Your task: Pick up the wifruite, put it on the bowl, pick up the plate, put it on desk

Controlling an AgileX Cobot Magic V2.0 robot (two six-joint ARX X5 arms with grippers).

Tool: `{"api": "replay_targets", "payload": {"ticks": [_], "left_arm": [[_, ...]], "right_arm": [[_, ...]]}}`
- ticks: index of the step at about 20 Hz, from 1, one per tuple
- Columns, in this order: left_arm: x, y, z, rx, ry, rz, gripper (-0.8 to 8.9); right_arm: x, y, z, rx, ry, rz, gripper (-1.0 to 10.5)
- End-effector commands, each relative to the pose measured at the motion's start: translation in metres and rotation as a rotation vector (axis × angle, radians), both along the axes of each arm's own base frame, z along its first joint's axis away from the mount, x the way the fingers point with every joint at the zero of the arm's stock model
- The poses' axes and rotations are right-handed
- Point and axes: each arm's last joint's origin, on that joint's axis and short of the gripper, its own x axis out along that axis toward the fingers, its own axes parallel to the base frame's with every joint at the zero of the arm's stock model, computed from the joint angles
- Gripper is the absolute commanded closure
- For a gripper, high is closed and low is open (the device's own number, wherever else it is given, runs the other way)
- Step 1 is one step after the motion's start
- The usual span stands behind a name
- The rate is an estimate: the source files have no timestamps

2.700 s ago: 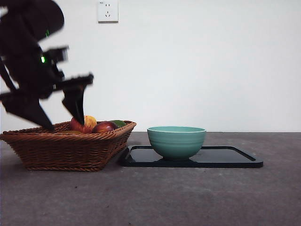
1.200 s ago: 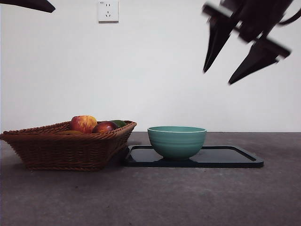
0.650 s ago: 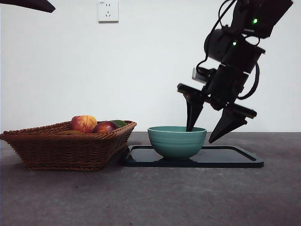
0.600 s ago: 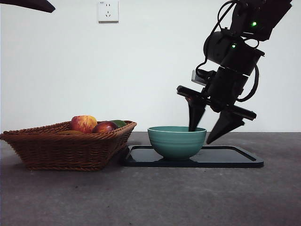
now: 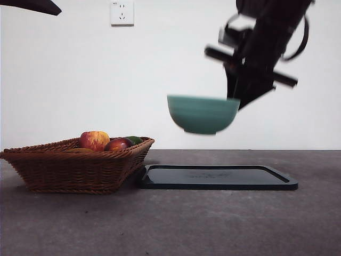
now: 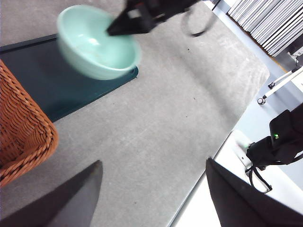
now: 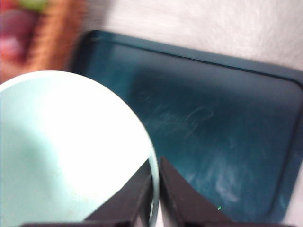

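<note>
The right gripper had its jaws pinched on the rim of the bowl, one jaw inside and one outside, and held it in the air well above the black tray, gripping at about 3 o'clock on the rim in the front view. In the right wrist view the two jaws closed on the pale rim with the tray below. The left gripper waited high and apart, its jaws spread wide and empty. The basket sat at 9 o'clock from the tray, holding an apple and other fruit; the wifruite could not be told among them, and the bowl's inside looked bare in the left wrist view. The main risk was the one-sided rim grip: a heavy ceramic bowl hung from one edge could pivot or slip between the jaws, especially in a fast swing, and drop onto the tray or desk. Lowered tilted, it might land on its edge and rock or roll.
</note>
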Motion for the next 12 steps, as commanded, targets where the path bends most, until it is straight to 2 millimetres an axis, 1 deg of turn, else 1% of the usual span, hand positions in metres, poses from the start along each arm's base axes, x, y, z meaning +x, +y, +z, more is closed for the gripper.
{"api": "replay_targets", "payload": {"ticks": [1,2,3,5,6,8,12], "left_arm": [[0.001,-0.001,0.003,0.001,-0.02,-0.013,4.7],[0.001,-0.001,0.002,0.002,-0.018,-0.013,4.7],[0.001,-0.001,0.002,0.003,-0.016,-0.013,4.7],[0.001,-0.001,0.002,0.003,-0.016,-0.013,4.7],[0.001,-0.001,0.002,0.003,-0.016,-0.013,4.7],[0.001,-0.001,0.002,0.003,-0.016,-0.013,4.7],[0.001,-0.001,0.002,0.004,-0.013,-0.013,4.7]], "right_arm": [[-0.02,0.011,0.018,-0.018,-0.035,0.062,9.4],[-0.036,0.016,0.025,-0.023,-0.063,0.087,9.4],[-0.051,0.02,0.025,-0.037,-0.085,0.107,9.4],[-0.076,0.025,0.012,-0.054,-0.08,0.144,9.4],[-0.085,0.025,0.003,-0.051,-0.072,0.154,9.4],[-0.097,0.027,-0.017,-0.055,-0.039,0.162,9.4],[-0.107,0.027,-0.055,-0.062,-0.008,0.141,9.4]]}}
